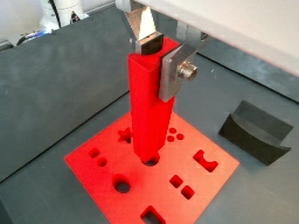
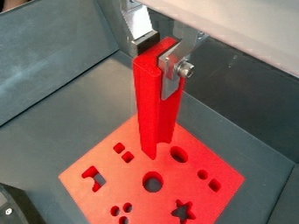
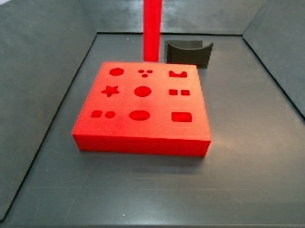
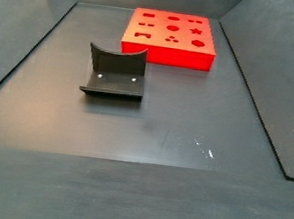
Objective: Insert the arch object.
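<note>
My gripper (image 1: 160,59) is shut on the top of a tall red pole (image 1: 149,114), one silver finger on each side; both wrist views show this (image 2: 158,57). The pole hangs upright over the red board with shaped holes (image 1: 111,171), and I cannot tell if its lower end touches the board. The arch object (image 1: 257,131) is the red pole. A small dark stand with a U-shaped notch lies on the floor beside the board, apart from the gripper, and shows in both side views (image 3: 188,53) (image 4: 114,74). In the side views only the pole (image 3: 152,27) shows, not the gripper.
The red board (image 3: 143,134) lies on the dark floor of a bin with sloping grey walls (image 3: 66,80). The dark stand lies between the board and one wall (image 4: 22,56). A corner of the dark stand shows at the edge of a wrist view (image 2: 12,206).
</note>
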